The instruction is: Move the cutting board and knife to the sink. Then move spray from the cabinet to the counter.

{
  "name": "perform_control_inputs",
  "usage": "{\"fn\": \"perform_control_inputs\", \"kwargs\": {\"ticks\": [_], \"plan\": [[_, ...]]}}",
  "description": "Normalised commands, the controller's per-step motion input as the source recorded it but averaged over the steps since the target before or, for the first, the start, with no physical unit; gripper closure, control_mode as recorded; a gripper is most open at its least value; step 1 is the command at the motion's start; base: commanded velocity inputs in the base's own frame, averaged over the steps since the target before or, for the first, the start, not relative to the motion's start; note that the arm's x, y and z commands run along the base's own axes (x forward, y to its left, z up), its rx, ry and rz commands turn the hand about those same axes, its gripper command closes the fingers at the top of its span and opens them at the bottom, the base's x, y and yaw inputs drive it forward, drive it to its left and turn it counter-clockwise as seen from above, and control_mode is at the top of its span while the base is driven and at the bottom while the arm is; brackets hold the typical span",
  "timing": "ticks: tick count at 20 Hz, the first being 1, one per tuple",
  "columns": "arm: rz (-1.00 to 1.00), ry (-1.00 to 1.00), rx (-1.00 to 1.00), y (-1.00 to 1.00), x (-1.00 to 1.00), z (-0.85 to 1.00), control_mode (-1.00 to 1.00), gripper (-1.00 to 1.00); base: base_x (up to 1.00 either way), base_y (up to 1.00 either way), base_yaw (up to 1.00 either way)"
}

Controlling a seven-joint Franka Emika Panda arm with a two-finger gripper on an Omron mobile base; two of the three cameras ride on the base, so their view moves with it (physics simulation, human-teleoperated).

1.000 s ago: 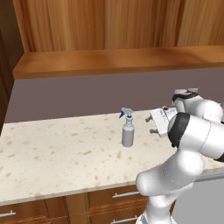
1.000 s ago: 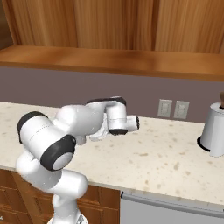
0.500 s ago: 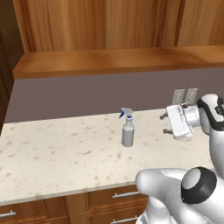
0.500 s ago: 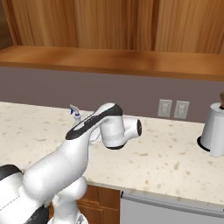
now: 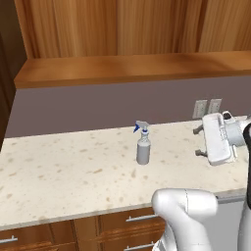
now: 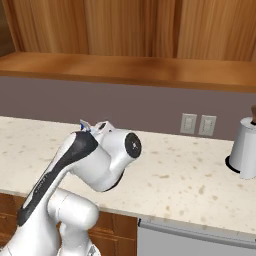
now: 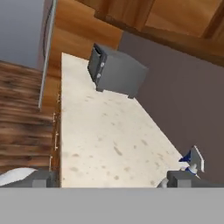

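The jaws stand spread wide with nothing between them; the gripper hangs at the right edge of the left base view, above the counter, its two dark fingers pointing toward the frame's left. The spray stands upright at the middle of that view on the counter, apart from the gripper, blue nozzle turned to the upper left. In the right base view its blue tip peeks over the arm at left of centre. The hand view shows the spray's head at lower right. A grey box sits on the counter at upper centre there. Two wall outlets sit upper right in the left base view, a white canister at the right base view's right edge
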Motion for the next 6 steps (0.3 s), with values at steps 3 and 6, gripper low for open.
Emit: {"fn": "perform_control_inputs", "kwargs": {"ticks": [3,6], "plan": [[-0.04,0.0,-0.2,0.36,-0.96,0.25,-1.0,-1.0,0.0,0.0,0.0],[-0.05,0.0,-0.22,0.55,-0.85,0.12,-1.0,-1.0,0.0,0.0,0.0]]}}
